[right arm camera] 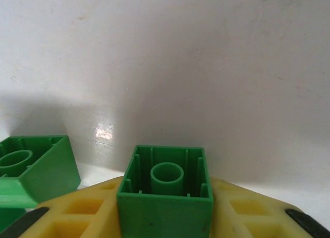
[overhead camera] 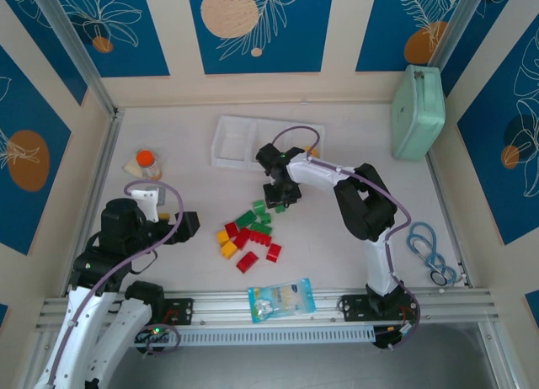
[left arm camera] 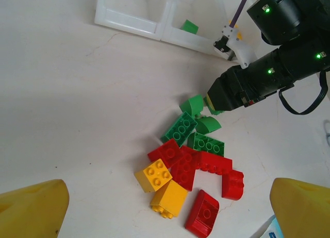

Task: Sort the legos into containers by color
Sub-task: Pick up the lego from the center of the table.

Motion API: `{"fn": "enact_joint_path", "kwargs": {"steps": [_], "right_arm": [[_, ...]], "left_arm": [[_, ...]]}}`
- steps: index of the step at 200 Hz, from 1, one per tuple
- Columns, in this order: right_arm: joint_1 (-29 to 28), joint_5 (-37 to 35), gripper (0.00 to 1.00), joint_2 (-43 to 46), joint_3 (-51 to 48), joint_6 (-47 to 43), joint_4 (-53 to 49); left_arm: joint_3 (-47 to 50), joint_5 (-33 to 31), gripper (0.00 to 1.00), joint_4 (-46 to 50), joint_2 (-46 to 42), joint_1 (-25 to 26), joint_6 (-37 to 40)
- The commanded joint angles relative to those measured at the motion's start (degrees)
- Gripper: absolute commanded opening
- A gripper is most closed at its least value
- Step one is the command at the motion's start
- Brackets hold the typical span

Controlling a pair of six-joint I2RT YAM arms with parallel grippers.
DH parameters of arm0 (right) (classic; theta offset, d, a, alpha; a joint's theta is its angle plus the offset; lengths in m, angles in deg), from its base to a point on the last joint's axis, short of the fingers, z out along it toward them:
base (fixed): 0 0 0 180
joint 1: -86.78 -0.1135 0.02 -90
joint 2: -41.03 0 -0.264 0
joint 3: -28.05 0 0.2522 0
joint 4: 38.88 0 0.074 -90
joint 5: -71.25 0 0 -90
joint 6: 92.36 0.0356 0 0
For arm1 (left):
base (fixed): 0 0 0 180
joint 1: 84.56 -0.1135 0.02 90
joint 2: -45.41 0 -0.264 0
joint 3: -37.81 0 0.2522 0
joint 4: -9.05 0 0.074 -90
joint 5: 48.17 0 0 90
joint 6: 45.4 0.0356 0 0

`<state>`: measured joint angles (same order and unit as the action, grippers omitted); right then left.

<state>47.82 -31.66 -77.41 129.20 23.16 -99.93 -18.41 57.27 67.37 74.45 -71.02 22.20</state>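
The right pincer [overhead camera: 280,200] is clenched on a green brick [right arm camera: 165,189] at the far edge of the lego pile [left arm camera: 191,160], on the side toward the white tray [overhead camera: 229,141]. Bare tabletop [left arm camera: 77,104] lies open between pile and tray rim, and left of the pile. The left pincer [overhead camera: 187,225] hangs released, apart from the pile's left edge.

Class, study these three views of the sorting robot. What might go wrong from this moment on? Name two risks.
1. The right gripper pinches a green brick right beside another green brick. Lifting may drag or knock that neighbour.
2. The held brick sticks out past the pads, so it might twist or slip on the way to the tray, where a green piece already lies in one compartment.
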Motion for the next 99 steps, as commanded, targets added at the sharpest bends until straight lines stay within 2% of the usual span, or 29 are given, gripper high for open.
{"fn": "enact_joint_path", "kwargs": {"steps": [1,69,99], "right_arm": [[0.11,-0.01,0.34,0.08,2.05,-0.54,-1.91],[0.01,-2.90,0.26,7.87,4.33,-3.66,1.16],[2.35,-0.64,0.25,8.01,8.27,-3.79,4.94]], "left_arm": [[0.53,0.82,1.00,-0.63,-0.38,0.35,0.44],[0.62,0.83,1.00,-0.77,-0.38,0.35,0.42],[0.62,0.99,1.00,-0.76,-0.38,0.35,0.42]]}}
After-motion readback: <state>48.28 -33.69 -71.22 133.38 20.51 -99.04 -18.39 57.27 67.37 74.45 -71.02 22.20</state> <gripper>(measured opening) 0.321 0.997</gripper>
